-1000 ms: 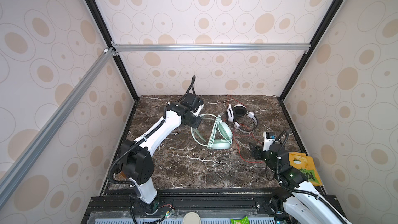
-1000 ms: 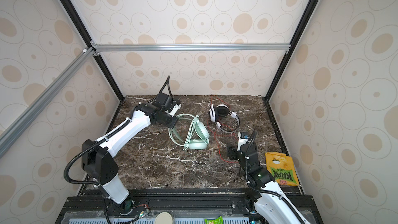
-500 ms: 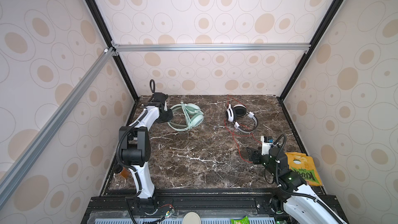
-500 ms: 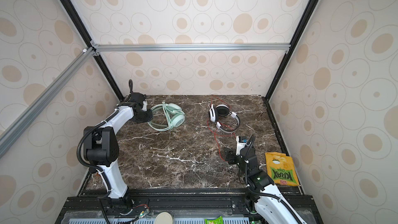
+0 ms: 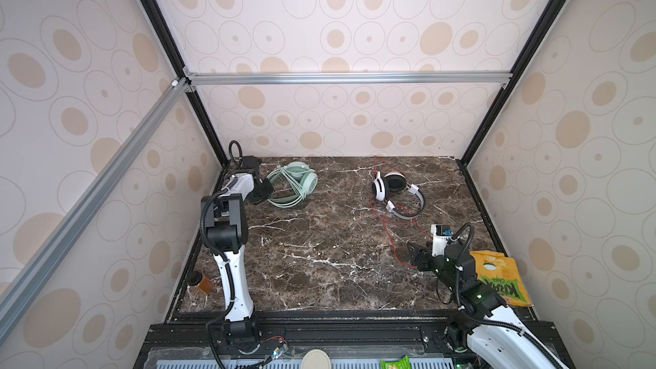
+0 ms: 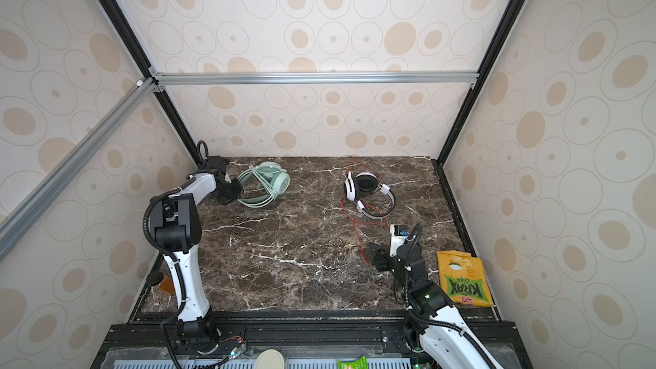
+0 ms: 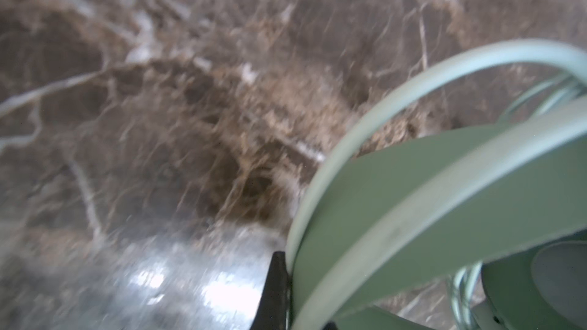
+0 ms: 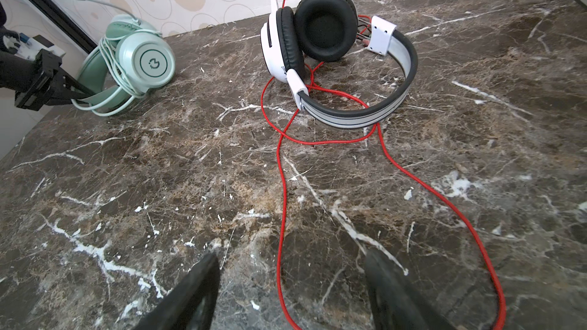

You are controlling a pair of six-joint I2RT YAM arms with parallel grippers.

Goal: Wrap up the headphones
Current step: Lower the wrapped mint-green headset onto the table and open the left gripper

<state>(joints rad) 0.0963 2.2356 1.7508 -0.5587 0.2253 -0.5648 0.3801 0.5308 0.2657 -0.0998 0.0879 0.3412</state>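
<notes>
Green headphones [image 5: 294, 183] sit in the back left corner of the table [image 5: 319, 271], earcups folded together, green cable [image 8: 109, 58] looped round them several turns, plug end sticking up toward the wall. White headphones [image 5: 397, 193] lie back right, well apart from the green pair: black pads, silver-striped band flat on the marble, cups propped against each other. Their red cable [image 5: 393, 243] is unwound, trailing in loose loops toward the front right. Left arm: elbow raised and folded, forearm reaching into the back left corner. Left gripper [image 5: 265, 191] is clamped on the green headband; wrist view is blurred, but one black finger [image 7: 275, 284] shows pressed against the band's edge. Right arm: stretched low from the front right, wrist close to the tabletop, aimed toward the white pair. Right gripper [image 8: 290, 263] has its jaws wide apart, holding nothing. A run of red cable passes on the table between the two fingers; can't tell whether either finger touches it.
</notes>
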